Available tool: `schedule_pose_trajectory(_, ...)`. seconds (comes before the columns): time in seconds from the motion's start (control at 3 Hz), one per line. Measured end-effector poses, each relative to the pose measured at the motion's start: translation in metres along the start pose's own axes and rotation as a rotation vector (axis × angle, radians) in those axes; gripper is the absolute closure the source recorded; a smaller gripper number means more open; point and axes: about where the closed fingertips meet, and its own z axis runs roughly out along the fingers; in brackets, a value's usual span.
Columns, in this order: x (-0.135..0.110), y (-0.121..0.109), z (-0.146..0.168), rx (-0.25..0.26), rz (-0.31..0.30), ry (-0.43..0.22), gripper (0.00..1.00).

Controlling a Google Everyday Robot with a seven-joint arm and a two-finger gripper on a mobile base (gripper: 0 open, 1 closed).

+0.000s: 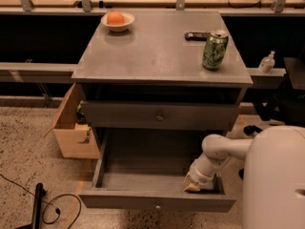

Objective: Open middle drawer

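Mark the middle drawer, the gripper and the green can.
middle drawer (119, 200): camera view, front panel, left of knob.
gripper (194, 187): camera view, its tip, inside pulled-out drawer's right end.
green can (214, 50): camera view, its side.

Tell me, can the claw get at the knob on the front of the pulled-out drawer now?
Probably not directly. The claw sits inside the pulled-out drawer, behind its front panel, while the knob is on the outer face. It would likely have to lift out over the panel first.
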Motion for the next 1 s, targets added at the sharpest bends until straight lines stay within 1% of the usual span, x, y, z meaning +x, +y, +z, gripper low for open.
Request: schedule_pose_trajectory(1.0, 0.0000, -0.0001, -0.0001, 0.001, 0.000, 0.000, 1.00)
